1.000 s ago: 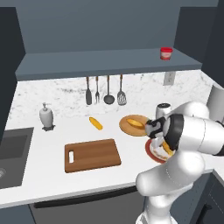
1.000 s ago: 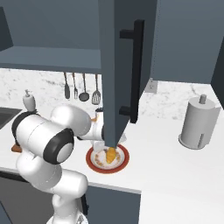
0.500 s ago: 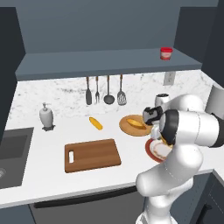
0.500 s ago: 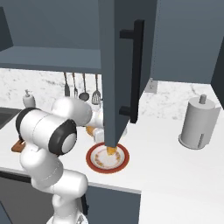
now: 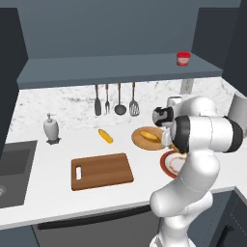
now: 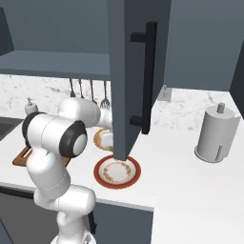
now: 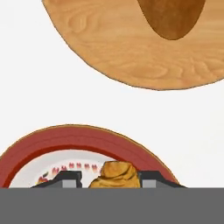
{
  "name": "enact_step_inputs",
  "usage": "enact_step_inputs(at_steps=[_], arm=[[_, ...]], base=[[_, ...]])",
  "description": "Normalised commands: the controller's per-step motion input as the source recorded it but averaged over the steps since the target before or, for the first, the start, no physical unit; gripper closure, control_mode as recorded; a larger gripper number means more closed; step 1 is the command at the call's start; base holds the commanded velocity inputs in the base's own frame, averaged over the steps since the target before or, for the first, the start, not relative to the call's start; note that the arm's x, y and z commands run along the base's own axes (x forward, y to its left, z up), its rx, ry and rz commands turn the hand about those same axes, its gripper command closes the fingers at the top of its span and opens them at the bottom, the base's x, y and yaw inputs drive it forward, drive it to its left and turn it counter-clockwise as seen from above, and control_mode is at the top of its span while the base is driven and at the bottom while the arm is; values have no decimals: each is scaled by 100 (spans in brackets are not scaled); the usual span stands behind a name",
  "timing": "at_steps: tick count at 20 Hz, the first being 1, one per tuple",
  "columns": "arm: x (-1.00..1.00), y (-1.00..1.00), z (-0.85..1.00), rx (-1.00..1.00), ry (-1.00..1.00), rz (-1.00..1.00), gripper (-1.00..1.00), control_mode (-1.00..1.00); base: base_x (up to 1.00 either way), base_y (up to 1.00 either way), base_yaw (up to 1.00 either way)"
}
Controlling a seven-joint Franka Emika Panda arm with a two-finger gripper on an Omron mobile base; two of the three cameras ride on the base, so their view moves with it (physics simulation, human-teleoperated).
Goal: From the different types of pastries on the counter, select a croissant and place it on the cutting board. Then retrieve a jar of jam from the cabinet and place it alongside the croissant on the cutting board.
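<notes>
Hand view: gripper clamped on croissant above red-rimmed plate, white marble counter.

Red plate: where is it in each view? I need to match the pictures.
Left base view: red plate at lower right, half behind the arm.
Right base view: lower centre, under the cabinet door.
Hand view: bottom, beneath the croissant.
Shared landmark: the wooden plate right beside it.
</notes>
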Motion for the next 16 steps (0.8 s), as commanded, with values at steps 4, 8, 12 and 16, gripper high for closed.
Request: enact_step_inputs(at_steps=[4,8,12,16], arm=[[0,59,0,0,0,0,100,-100],[-11,69,0,-4,0,0,100,-100],[-29,81,0,-7,0,0,100,-100],[-21,78,4,-6,0,0,100,-100]], base=[[0,0,0],[0,0,0],[0,0,0],[0,0,0]])
